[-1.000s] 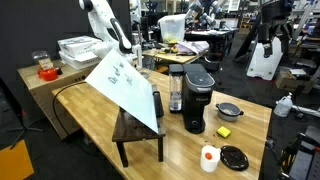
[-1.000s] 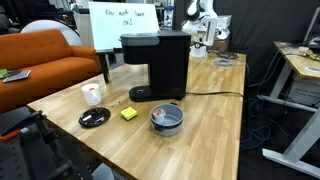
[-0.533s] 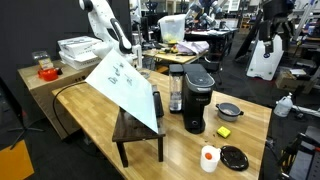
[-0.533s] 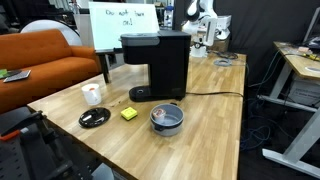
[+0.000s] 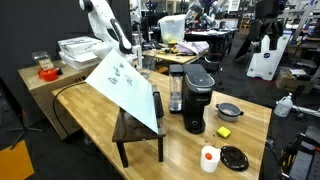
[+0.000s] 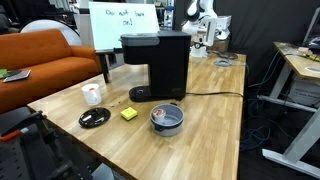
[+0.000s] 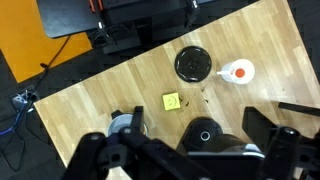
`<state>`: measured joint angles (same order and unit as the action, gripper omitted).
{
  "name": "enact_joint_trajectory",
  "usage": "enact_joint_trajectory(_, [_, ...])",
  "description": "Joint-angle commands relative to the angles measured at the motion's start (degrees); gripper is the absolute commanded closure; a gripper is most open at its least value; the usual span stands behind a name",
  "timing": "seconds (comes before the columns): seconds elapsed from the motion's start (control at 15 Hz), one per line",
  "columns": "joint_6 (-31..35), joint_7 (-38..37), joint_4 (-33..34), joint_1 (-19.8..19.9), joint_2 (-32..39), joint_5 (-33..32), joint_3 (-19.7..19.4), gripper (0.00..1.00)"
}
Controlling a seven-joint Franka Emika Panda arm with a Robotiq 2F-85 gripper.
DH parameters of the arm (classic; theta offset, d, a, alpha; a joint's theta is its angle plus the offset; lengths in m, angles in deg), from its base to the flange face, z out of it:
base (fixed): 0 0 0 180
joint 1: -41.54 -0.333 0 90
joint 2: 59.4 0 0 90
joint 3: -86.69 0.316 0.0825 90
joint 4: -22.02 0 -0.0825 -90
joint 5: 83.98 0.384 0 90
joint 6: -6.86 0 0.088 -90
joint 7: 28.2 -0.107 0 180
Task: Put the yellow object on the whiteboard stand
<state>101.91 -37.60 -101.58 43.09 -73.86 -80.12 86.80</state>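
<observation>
Jaws spread, nothing held — the yellow object lies ahead of me and far below.

From my gripper [image 7: 188,152], fingers wide apart and empty, the wrist view runs over the coffee maker [image 7: 205,135] straight beneath me to the yellow object [image 7: 172,101], a little to the left of my midline on the bare table, short of the black lid [image 7: 192,64]. It looks squarish, slightly skewed to my jaws, so I'd judge either axis will do. The whiteboard stand [image 5: 140,130] sits well apart from it — beyond the coffee maker in an exterior view.
</observation>
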Motion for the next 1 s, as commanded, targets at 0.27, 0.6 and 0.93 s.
enact_joint_trajectory(0.27, [5.91,0.02,-2.88,-1.61,2.38,-0.07,1.07,0.00])
enact_joint_trajectory(0.6, [5.85,0.02,-2.61,-1.57,2.05,-0.07,1.02,0.00])
enact_joint_trajectory(0.93, [6.51,1.74,-3.16,-1.56,1.64,-0.90,0.87,0.00])
